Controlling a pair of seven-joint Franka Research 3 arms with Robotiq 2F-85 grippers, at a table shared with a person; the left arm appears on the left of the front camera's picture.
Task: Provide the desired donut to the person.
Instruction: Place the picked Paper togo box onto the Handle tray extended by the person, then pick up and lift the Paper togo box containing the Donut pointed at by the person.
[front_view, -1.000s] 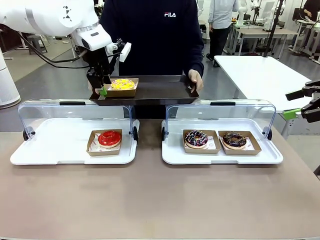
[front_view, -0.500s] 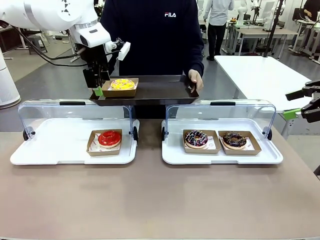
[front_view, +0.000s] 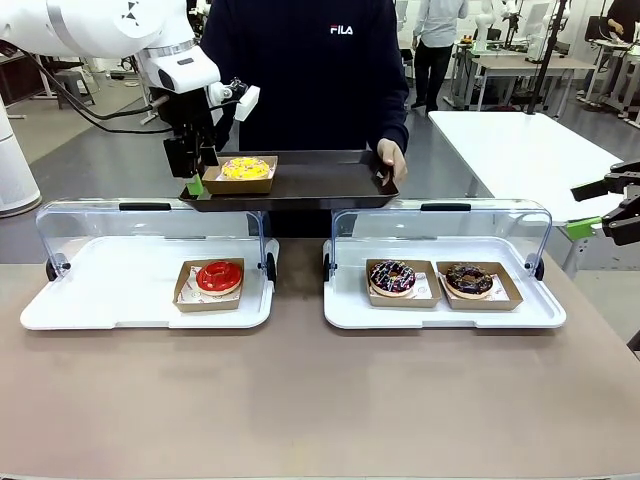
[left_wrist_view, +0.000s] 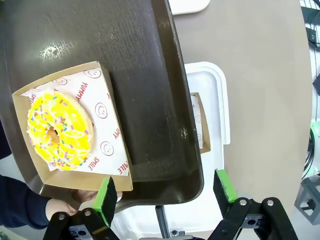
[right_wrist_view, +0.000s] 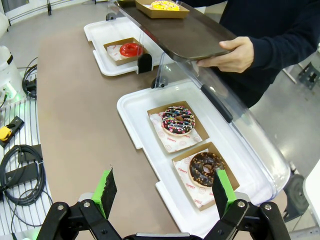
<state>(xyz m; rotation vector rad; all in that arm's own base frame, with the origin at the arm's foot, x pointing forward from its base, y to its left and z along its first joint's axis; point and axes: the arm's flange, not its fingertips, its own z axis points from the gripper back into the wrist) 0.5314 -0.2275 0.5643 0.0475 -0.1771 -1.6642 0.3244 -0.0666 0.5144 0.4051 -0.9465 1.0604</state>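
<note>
Jaws of the left gripper (left_wrist_view: 165, 190) spread wide and empty, poised over the left end of the dark tray (left_wrist_view: 150, 75), one green pad above a corner of the cardboard box (left_wrist_view: 112, 150), the other past the tray's rim. Inside that box, the yellow donut (left_wrist_view: 60, 130) with coloured sprinkles, apart from both pads and resting on the tray that the person's hand (front_view: 390, 160) holds level beyond the far edge of the counter (front_view: 300, 400). Probably light and soft, with icing that smears or cracks under pressure; best taken by the stiffer cardboard wall at a corner or short side, never by the icing. Likely to slide on the smooth tray if nudged. Paper liner under the donut printed with smiley faces, "SMILE" and what looks like "YUMMY"; "FILA" in white on the black sweatshirt (front_view: 340, 30). Jaws of the right gripper (right_wrist_view: 165, 192) equally wide and empty, off the right side of the counter, looking down at the right display tray (right_wrist_view: 135, 125). There, two chocolate donuts (right_wrist_view: 177, 120) in their own boxes; in the left display tray (front_view: 100, 290), a red donut (front_view: 218, 276).
</note>
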